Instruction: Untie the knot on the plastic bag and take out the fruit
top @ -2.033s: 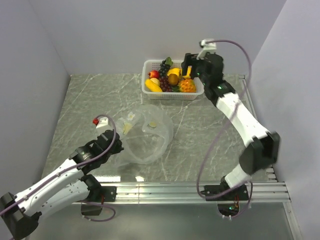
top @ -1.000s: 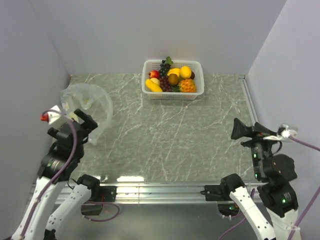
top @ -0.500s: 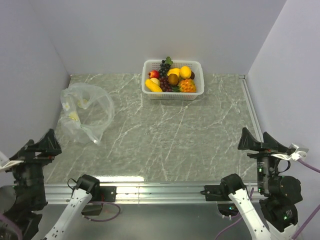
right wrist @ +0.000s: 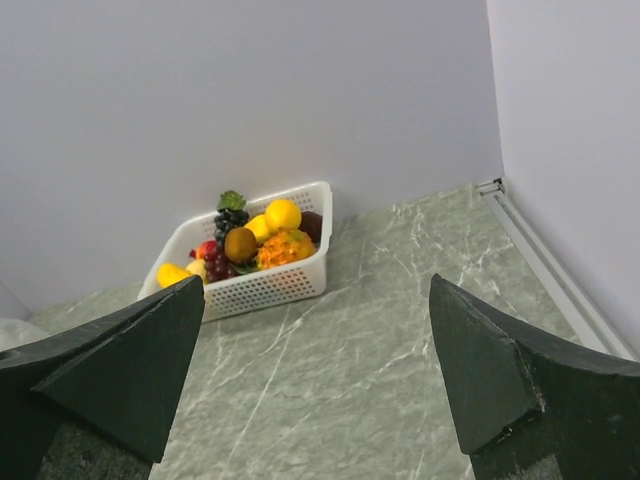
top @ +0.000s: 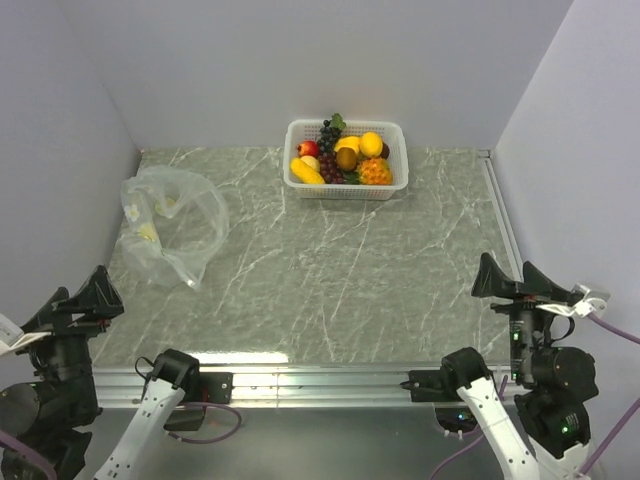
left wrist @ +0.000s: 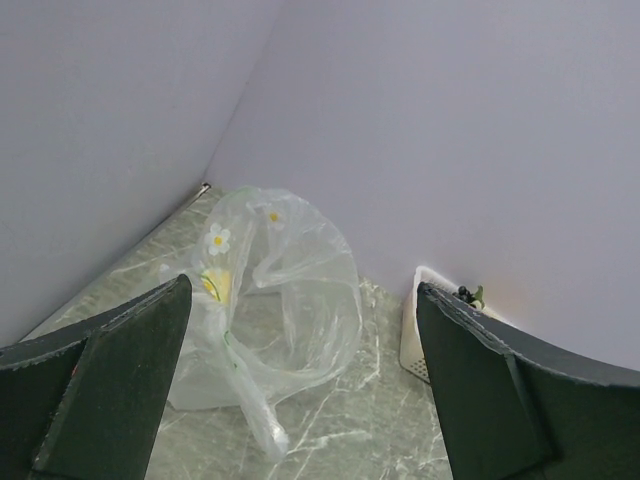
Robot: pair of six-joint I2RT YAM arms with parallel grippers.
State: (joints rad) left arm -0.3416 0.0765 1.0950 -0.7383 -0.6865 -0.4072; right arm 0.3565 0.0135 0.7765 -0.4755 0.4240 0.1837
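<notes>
Across the far middle of the table [top: 350, 270], hard against the back wall [top: 300, 60], sits a white basket [top: 297, 178] with slotted sides. All the fruit [top: 345, 158] I can see is piled in it: dark grapes with a green leaf, a banana at the left end, a brown kiwi, round yellow ones, a knobbly orange one and a small red one.

I see the bag [top: 170, 225] on the left side of the table, close to the left wall [top: 50, 120] and well apart from the basket. It lies slack and crumpled, clear plastic with little white and yellow flower marks, one corner trailing toward the near edge. From the left wrist camera it sits straight ahead between my fingers, with a sliver of the basket beyond it to the right.

The tabletop is grey-green stone-pattern with pale veins, slightly glossy. Three plain lavender walls box it in, the right wall [top: 580, 150] meeting the table along a thin metal strip [top: 505, 230]. A ribbed aluminium rail [top: 330, 380] runs along the near edge, where the arms are bolted.

Both arms are pulled back to the near corners. The left gripper [top: 78, 297] is spread wide and holds nothing; the right gripper [top: 512, 280] is likewise spread wide and bare, pointing across the table toward the basket.
</notes>
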